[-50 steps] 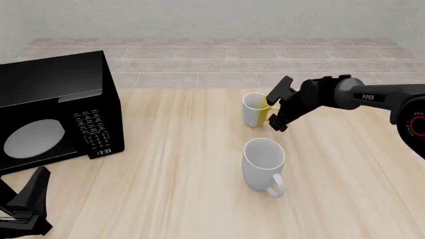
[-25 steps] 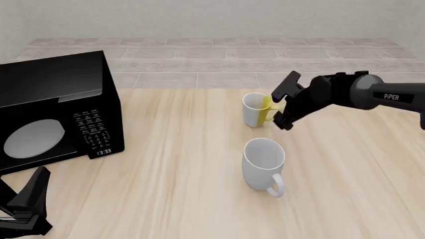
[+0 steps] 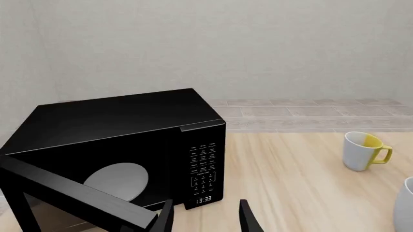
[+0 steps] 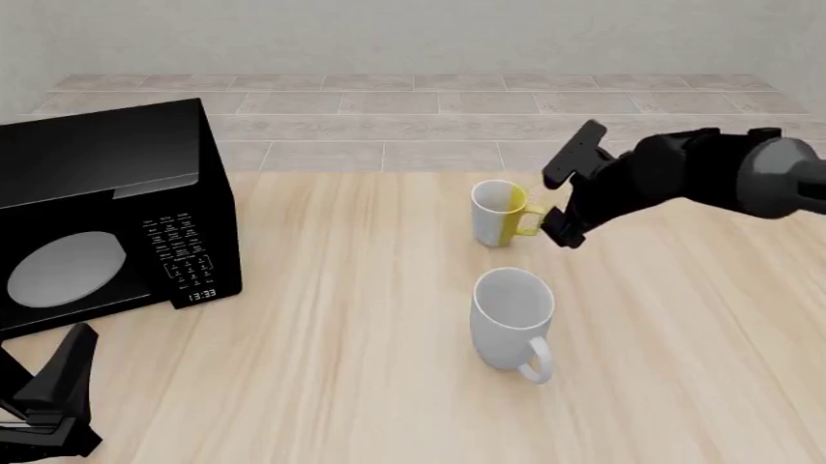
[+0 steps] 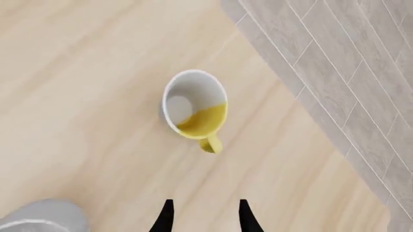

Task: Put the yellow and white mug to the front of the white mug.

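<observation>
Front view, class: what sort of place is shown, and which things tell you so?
Probably a simulated kitchen counter: a black microwave oven on a pale wooden worktop, a plain white ceramic mug, and a small yellow and white mug, with a tiled strip behind.

right pincer parted, raised, left pincer low, parted

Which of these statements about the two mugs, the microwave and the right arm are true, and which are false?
1. The yellow and white mug stands upright. True.
2. The right gripper holds that mug. False: its fingers are open, apart from the handle.
3. The white mug lies on its side. False: it is upright.
4. The microwave door is open. True.
5. The white mug stands nearer the camera than the yellow and white mug. True.
</observation>
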Tool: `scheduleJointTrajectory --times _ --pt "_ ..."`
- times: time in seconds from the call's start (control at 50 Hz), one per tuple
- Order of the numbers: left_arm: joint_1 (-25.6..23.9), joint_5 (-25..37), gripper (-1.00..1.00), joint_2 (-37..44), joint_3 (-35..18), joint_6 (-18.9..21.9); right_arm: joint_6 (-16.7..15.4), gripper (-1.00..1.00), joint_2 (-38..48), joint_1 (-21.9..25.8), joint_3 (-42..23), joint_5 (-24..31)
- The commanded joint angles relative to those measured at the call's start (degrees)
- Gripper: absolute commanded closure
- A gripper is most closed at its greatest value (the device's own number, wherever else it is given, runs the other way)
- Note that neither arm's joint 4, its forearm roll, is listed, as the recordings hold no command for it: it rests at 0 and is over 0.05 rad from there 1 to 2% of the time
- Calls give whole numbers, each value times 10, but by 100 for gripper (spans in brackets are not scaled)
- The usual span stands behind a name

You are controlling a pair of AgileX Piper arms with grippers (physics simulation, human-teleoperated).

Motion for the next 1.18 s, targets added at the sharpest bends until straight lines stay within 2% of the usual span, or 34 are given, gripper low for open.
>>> scheduleJointTrajectory --times 0.02,0.16,0.2,0.28,0.36,0.76,1.18 --pt "3 1 -100 -1 0 0 4 -100 -60 2 30 15" --pt "3 1 -100 -1 0 0 4 -100 -104 0 56 22" --pt "3 1 -100 -1 0 0 15 -100 -116 6 60 25" --pt "3 1 -100 -1 0 0 13 -100 -137 4 77 26" --pt "3 1 -100 -1 0 0 28 -100 -160 13 87 30" --pt "3 1 -100 -1 0 0 43 -100 -265 14 164 34" --pt "3 1 -100 -1 0 0 59 -100 -412 6 228 98"
